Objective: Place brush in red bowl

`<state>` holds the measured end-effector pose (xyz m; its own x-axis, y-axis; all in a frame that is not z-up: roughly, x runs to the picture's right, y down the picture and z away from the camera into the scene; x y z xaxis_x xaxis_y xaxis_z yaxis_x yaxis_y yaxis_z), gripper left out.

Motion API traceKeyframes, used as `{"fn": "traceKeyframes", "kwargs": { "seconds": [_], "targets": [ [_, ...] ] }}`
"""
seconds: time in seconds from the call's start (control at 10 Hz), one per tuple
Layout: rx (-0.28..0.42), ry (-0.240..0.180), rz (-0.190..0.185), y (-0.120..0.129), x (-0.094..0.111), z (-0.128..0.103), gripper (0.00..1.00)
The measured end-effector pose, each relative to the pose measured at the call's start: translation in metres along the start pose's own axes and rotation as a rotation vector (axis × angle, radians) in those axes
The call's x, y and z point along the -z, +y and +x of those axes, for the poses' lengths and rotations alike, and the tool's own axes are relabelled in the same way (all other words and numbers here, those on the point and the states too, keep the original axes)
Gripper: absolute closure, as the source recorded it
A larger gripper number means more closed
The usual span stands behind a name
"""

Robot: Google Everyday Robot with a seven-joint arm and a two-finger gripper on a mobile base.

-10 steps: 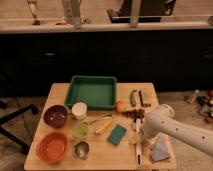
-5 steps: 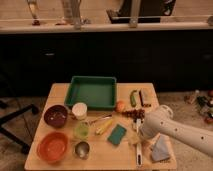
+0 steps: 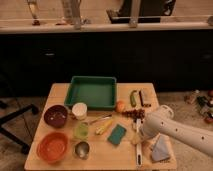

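Observation:
The brush (image 3: 139, 150) is long and white and lies front to back on the wooden table (image 3: 60, 92), near its right front. The red bowl (image 3: 51, 146) sits empty at the table's front left corner. My white arm (image 3: 177, 132) reaches in from the right. My gripper (image 3: 142, 134) is at its end, low over the middle of the brush and covering part of the handle. The arm hides how the gripper meets the brush.
A green tray (image 3: 92, 92) stands at the back. A dark bowl (image 3: 55, 115), white cup (image 3: 79, 110), green cup (image 3: 81, 131) and metal cup (image 3: 82, 149) stand left. A yellow-handled utensil (image 3: 103, 126), green sponge (image 3: 117, 134), orange fruit (image 3: 120, 106), green vegetable (image 3: 133, 97) and pale cloth (image 3: 161, 149) lie nearby.
My arm's end has shifted slightly left and down toward the brush. The brush and the other objects have not moved.

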<state>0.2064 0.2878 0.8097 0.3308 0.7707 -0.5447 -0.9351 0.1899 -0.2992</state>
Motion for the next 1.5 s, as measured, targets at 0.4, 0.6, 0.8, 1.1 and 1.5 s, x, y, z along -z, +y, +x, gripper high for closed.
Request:
{"fn": "traceKeyframes", "kwargs": {
  "seconds": [0.4,0.6,0.8,1.1,1.5],
  "targets": [
    [-0.002,0.001,0.0,0.0,0.001,0.001,0.2],
    [0.012,-0.035,-0.002,-0.001,0.008,0.002,0.2],
    [0.027,-0.107,-0.004,-0.002,0.026,-0.003,0.2],
    [0.038,-0.131,-0.005,-0.003,0.027,-0.011,0.4],
    [0.037,-0.122,-0.004,0.0,0.016,-0.016,0.79]
  ]
}}
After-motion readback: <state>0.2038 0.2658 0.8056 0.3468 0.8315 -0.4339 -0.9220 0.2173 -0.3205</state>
